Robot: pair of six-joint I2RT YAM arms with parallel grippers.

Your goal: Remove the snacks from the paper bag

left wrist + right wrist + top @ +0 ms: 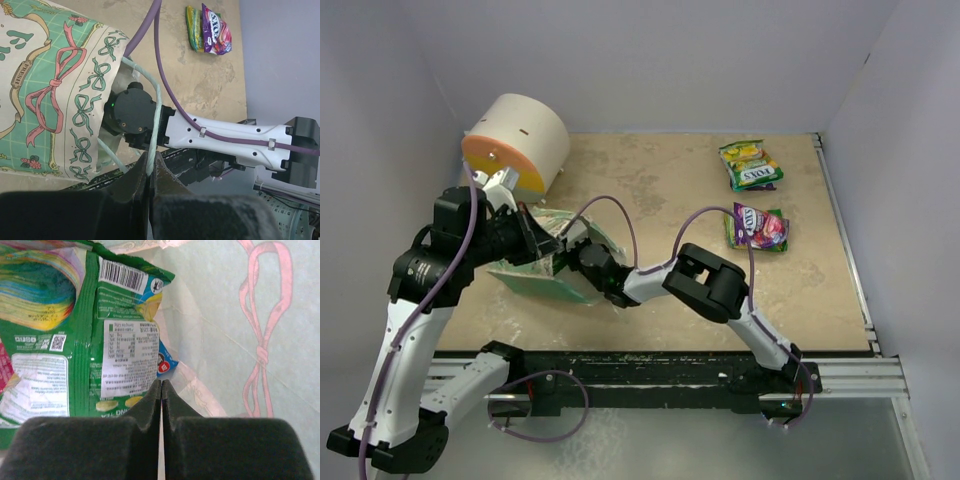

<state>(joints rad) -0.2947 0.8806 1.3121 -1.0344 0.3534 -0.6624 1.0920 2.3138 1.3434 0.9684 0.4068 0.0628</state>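
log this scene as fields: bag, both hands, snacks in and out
paper bag: tipped on its side, right arm reaching into its mouth
left hand: shut on the bag's string handle
right hand: inside the bag, shut, tips at a green packet's edge; grip unclear
snacks out: FOX'S packet and purple packet, on the table, far right

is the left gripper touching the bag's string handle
Touching. The left wrist view shows the left gripper shut on the handle, with the string running down between its fingers.
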